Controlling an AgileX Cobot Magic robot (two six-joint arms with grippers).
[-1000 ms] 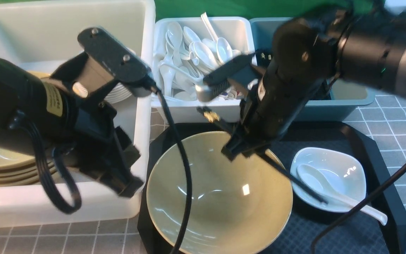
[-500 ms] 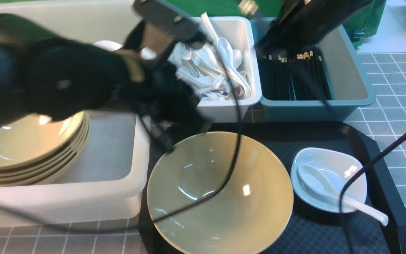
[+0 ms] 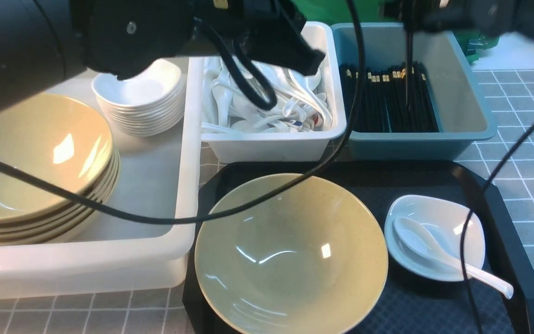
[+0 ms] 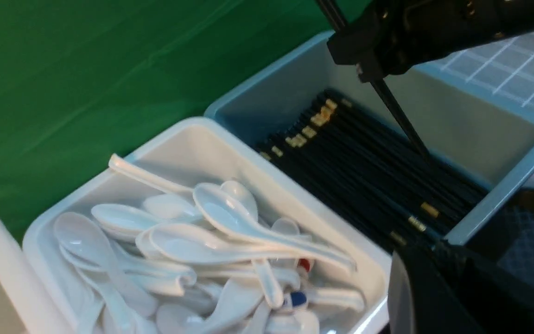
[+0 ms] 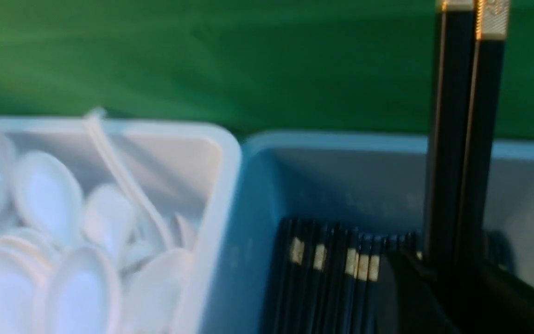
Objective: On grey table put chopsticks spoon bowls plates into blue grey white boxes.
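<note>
1. The right end effector (image 4: 371,67) is clenched on a pair of chopsticks (image 3: 408,79). They hang nearly upright, tips down, over the blue box (image 3: 415,141) at the far right.
2. First danger: dropped end-on like this, the pair could hit the sticks already lying flat, bounce, and tip over the rim onto the surface (image 3: 526,139). I'd say they need laying down first.
3. Second danger: a black cable (image 3: 248,208) sags across in front of the lone bowl (image 3: 290,255). Any sweep of an arm might snag its far rim.
4. The left end effector (image 3: 311,62) hangs over the small white box (image 3: 271,146). Its fingers are closed, and I see nothing in them.
5. Contents: the blue box has black sticks (image 3: 378,102) packed along its left side, and its right side is bare.
6. The small white box, far middle, holds a heap of white spoons (image 3: 248,111).
7. The big white box (image 3: 86,269) on the left holds a stack of yellow bowls (image 3: 30,157) near and a stack of white dishes (image 3: 139,99) far.
8. Waiting on the black tray (image 3: 434,181) are the lone bowl and, to its right, a white dish (image 3: 468,222). A spoon (image 3: 427,243) lies in it, handle poking over the rim.
</note>
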